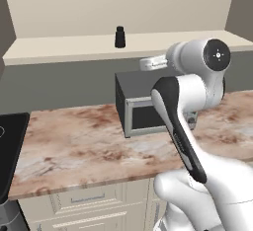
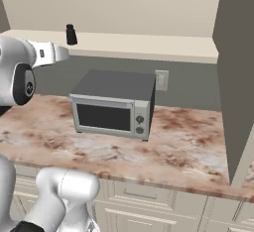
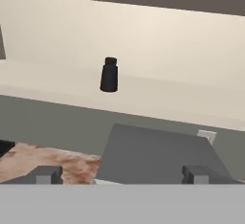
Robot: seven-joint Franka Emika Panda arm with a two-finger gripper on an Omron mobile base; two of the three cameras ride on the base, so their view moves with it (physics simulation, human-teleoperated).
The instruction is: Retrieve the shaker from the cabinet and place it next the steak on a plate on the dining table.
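The small black shaker [image 1: 119, 37] [image 2: 71, 34] [image 3: 109, 75] stands upright on the cream shelf board of the cabinet [image 1: 59, 45] [image 2: 149, 45] [image 3: 167, 94], alone nearer the front edge than the back wall. My gripper [image 3: 122, 175] is open with nothing between its fingers. It hangs in front of and below the shelf, over the microwave, well short of the shaker. In the hand view the shaker sits a little left of the gap's centre. The steak, the plate and the dining table are out of view.
A dark grey microwave [image 1: 136, 101] [image 2: 114, 102] [image 3: 158, 156] sits on the marbled counter [image 1: 74, 141] [image 2: 188, 142] under the shelf. Dark grey side panels [image 2: 238, 77] bound the cabinet recess. A wall outlet [image 2: 161, 80] is behind the microwave, and a black cooktop [image 1: 10, 146] lies at the far left.
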